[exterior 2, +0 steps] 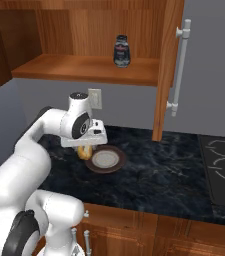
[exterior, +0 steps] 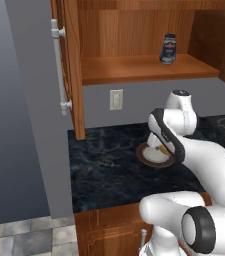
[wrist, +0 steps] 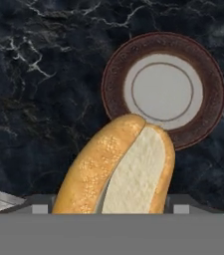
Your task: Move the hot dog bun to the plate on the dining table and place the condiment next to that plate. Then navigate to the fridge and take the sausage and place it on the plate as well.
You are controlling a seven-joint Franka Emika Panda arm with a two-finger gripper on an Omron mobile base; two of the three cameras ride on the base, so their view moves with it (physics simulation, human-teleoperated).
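Observation:
The hot dog bun [wrist: 118,169] is golden-tan with a pale cut side. It sits between the fingers of my gripper [wrist: 111,206], which is shut on it. In the right base view the hot dog bun [exterior 2: 85,152] hangs under the gripper [exterior 2: 86,149], just left of a small dark brown dish [exterior 2: 119,161] on the black marbled counter. A sliver of the bun [exterior: 161,148] shows behind my forearm in the left base view. The condiment [exterior: 169,48] [exterior 2: 122,51], a glassy jar with a light grey cap, stands on the open wooden cabinet shelf above. The plate, dining table, fridge and sausage are out of view.
The brown dish [wrist: 113,74] [exterior: 143,156] has nothing on it. An open cabinet door with a grey bar handle [exterior: 59,65] [exterior 2: 179,70] juts out over the counter. A wall socket [exterior: 116,99] sits below the shelf. A stove top [exterior 2: 224,170] lies at the right.

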